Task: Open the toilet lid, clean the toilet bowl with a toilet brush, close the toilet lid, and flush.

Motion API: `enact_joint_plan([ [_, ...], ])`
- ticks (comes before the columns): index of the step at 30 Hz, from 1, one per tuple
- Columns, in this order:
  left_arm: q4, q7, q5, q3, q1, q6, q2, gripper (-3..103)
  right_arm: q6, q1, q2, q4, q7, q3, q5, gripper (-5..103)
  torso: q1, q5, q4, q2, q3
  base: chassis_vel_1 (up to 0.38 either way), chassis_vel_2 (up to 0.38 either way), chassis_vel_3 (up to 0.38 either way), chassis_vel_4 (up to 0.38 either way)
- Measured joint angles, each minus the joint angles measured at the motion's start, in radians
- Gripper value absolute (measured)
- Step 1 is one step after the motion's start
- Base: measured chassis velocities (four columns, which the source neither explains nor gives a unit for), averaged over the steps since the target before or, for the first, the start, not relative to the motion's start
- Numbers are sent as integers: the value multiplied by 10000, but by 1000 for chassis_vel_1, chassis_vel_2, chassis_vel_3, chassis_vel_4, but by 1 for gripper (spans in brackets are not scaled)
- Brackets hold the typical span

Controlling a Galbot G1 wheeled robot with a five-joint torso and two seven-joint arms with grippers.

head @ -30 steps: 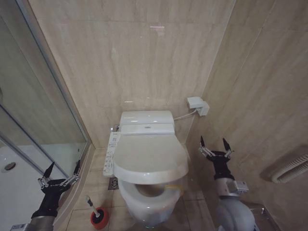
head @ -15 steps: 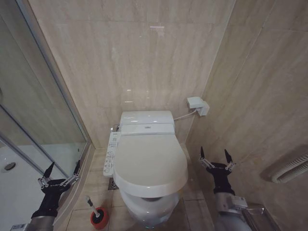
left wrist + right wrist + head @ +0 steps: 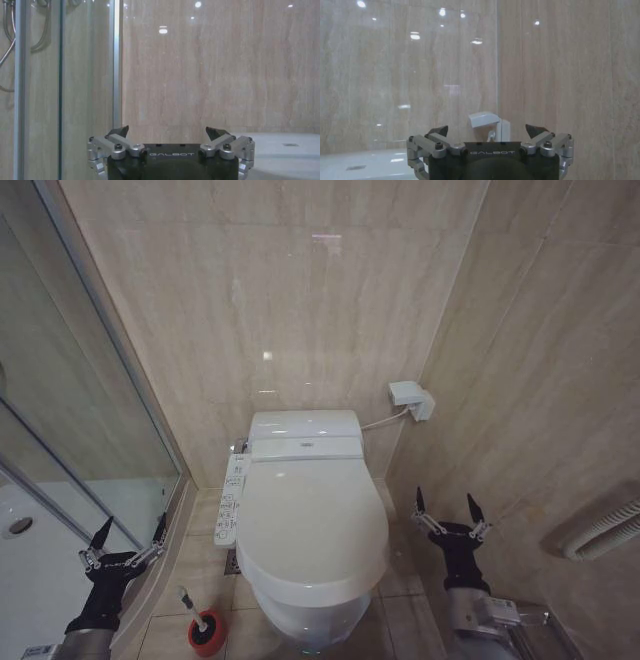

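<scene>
the toilet lid (image 3: 312, 515) lies flat and closed over the toilet bowl (image 3: 305, 620), long axis running front to back. right gripper (image 3: 447, 514) hovers beside its right edge, jaws spread, empty. left gripper (image 3: 128, 542), jaws spread, hangs near the toilet brush (image 3: 196, 612).

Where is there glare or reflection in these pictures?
Head view: soft sheen on the closed toilet lid, a bright spot on the back wall tile. Left wrist view: lamp spots on the wall, reflections in the shower glass. Right wrist view: several lamp spots on the tiles.

left pincer (image 3: 128, 532): spread, low, upright | right pincer (image 3: 447, 508): spread, low, upright
</scene>
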Motion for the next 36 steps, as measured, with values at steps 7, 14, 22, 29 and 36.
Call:
enact_joint_plan([
  [7, 0, 0, 0, 0, 0, 0, 0, 100, -42, 37, -13, 0, -1, -12, 41, 100, 0, 0, 0, 0, 0, 0, 0, 0, 0],
  [14, 0, 0, 0, 0, 0, 0, 0, 100, -48, 42, -17, 0, -1, -17, 48, 100, 0, 0, 0, 0, 0, 0, 0, 0, 0],
  [22, 0, 0, 0, 0, 0, 0, 0, 100, -54, 47, -20, 0, -1, -20, 53, 100, 0, 0, 0, 0, 0, 0, 0, 0, 0],
  [29, 0, 0, 0, 0, 0, 0, 0, 100, -55, 49, -21, 0, 0, -20, 58, 100, 0, 0, 0, 0, 0, 0, 0, 0, 0],
  [36, 0, 0, 0, 0, 0, 0, 0, 100, -55, 49, -22, -2, 0, -20, 63, 100, 0, 0, 0, 0, 0, 0, 0, 0, 0],
])
